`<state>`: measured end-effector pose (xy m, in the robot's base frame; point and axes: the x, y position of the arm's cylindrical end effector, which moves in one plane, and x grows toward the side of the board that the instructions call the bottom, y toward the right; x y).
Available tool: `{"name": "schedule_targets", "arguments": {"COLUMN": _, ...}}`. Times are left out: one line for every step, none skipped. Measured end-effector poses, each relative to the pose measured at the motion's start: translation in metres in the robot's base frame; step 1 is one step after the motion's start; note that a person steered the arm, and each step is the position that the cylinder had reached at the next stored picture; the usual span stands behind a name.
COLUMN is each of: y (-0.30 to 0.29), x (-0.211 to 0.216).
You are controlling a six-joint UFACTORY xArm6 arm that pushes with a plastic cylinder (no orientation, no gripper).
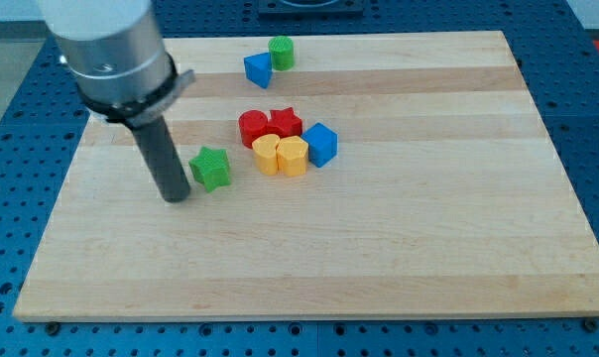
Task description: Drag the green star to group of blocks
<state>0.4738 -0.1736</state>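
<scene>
The green star point(211, 168) lies on the wooden board point(399, 238), left of centre. My tip point(177, 197) rests on the board just to the star's left and slightly below it, close beside it; I cannot tell if they touch. To the star's right is a tight group: a red cylinder point(253, 127), a red star point(286, 123), a blue cube point(321, 144), and two yellow blocks point(267, 155) point(293, 157). A small gap separates the star from this group.
A blue triangular block point(258, 69) and a green cylinder point(282, 52) sit together near the board's top edge. The arm's grey body point(106, 45) hangs over the board's upper left corner. Blue perforated table surrounds the board.
</scene>
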Motion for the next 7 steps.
{"name": "schedule_targets", "arguments": {"y": -0.017, "x": -0.043}}
{"name": "schedule_targets", "arguments": {"y": -0.002, "x": -0.056}}
{"name": "schedule_targets", "arguments": {"y": 0.036, "x": -0.051}}
{"name": "schedule_targets", "arguments": {"y": 0.068, "x": -0.024}}
{"name": "schedule_targets", "arguments": {"y": 0.071, "x": -0.005}}
{"name": "schedule_targets", "arguments": {"y": 0.060, "x": -0.024}}
{"name": "schedule_targets", "arguments": {"y": 0.006, "x": -0.057}}
